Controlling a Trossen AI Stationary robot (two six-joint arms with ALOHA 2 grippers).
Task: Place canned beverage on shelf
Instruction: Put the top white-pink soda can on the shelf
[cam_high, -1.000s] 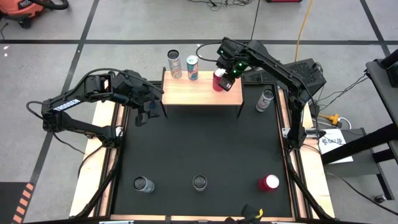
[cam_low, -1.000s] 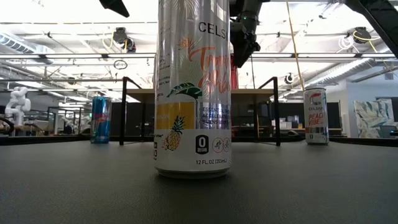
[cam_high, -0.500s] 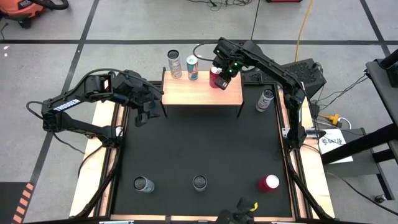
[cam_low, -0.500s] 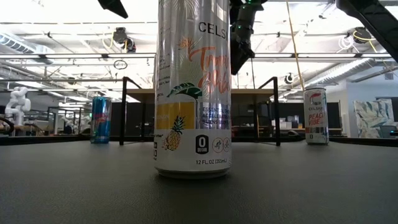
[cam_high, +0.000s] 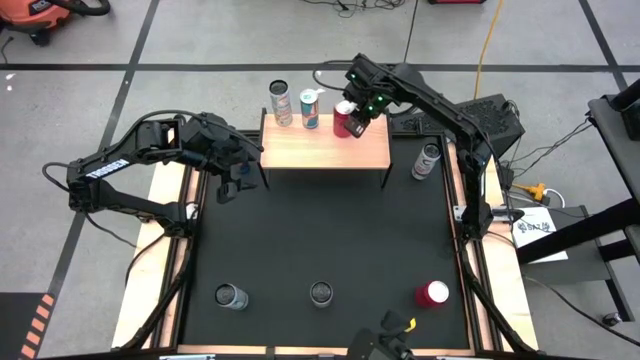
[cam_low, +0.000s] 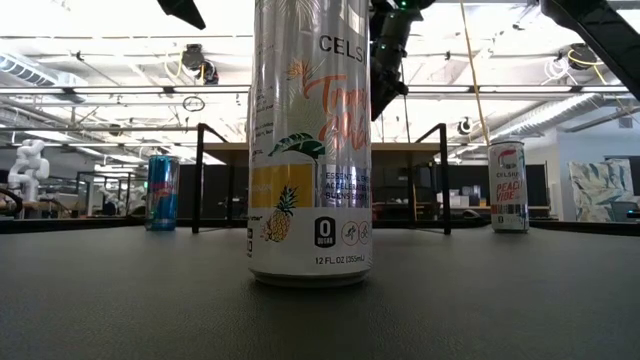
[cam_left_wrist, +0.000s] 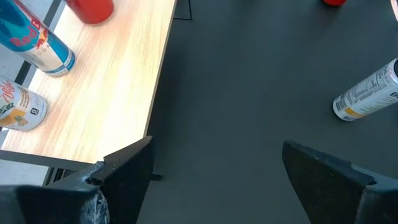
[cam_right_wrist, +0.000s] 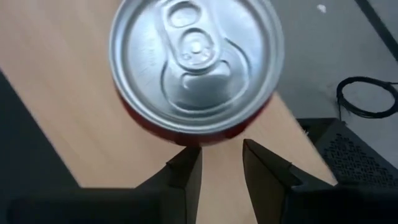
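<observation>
Standing on the shelf (cam_high: 325, 150): three cans, one red (cam_high: 343, 119).

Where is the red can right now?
High view: the red can stands on the shelf at its far edge, right of the teal can, under the right gripper.

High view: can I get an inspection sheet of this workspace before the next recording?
Surface: black mat, wooden frame around it.
Job's things: shelf holds a pale can and a blue can; red can over its far edge.
Clutter: four loose cans on the mat.
Grippers: right gripper nearly shut, empty, beside the red can; left gripper open, beside the shelf's left end.
Cables: yellow cable on the floor.
Surroundings: grey floor, black tape lines.
</observation>
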